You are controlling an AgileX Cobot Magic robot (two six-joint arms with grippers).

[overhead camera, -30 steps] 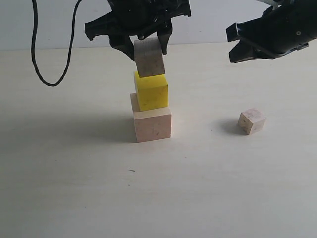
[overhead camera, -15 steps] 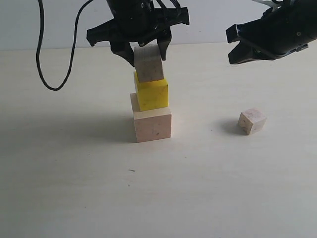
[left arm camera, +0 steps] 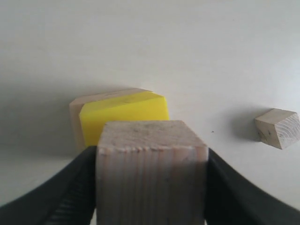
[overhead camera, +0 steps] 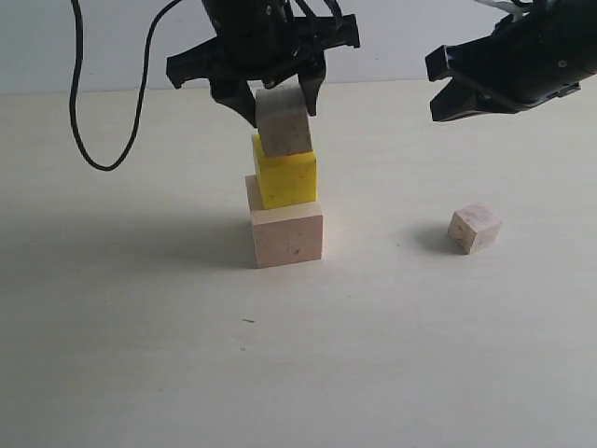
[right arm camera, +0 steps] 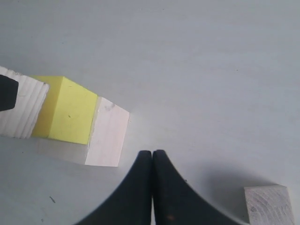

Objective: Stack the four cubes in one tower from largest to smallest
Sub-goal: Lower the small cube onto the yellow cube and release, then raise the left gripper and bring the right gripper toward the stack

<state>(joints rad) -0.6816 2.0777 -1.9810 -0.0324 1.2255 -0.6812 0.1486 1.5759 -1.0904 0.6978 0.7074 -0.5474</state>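
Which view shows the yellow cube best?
The exterior view: the yellow cube shows two faces, sitting on the large cube, below the held cube. The left wrist view shows only a strip of it behind the held cube; the right wrist view shows it close, between the other two.

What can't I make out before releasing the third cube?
Whether the held cube sits on the yellow cube: left wrist view, the cube itself covers the joint.
The large cube: left wrist view, mostly behind the yellow cube.
The loose cube: right wrist view, cut by the edge.
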